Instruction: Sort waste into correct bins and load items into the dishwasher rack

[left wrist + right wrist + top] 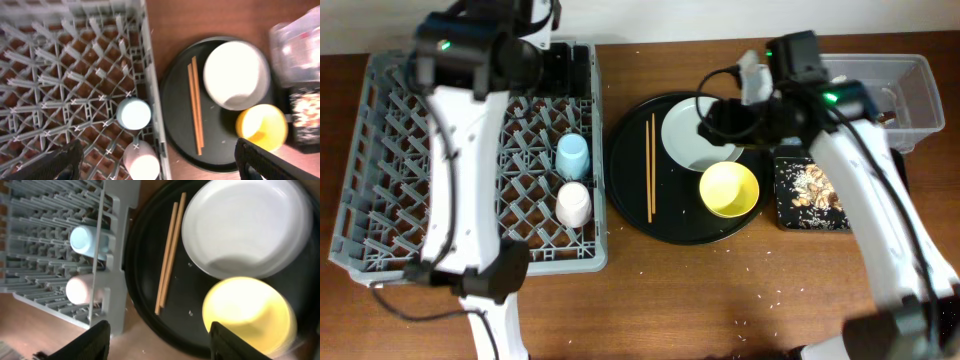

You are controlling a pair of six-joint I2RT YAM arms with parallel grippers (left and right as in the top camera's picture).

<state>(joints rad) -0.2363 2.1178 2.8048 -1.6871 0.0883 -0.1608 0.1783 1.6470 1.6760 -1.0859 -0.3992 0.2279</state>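
Note:
The grey dishwasher rack holds the light blue cup and the pink cup near its right edge; both also show in the left wrist view. The grey-white plate, the yellow bowl and the chopsticks lie on the round black tray. The black rectangular tray holds food scraps. The clear tub stands at the back right. My left gripper is open and empty, high over the rack. My right gripper is open and empty above the grey-white plate. I cannot make out the napkin or the wrapper.
Small crumbs lie on the wooden table in front of the round tray. The rack's right wall stands close beside the round tray's left rim. The right arm reaches across the black rectangular tray.

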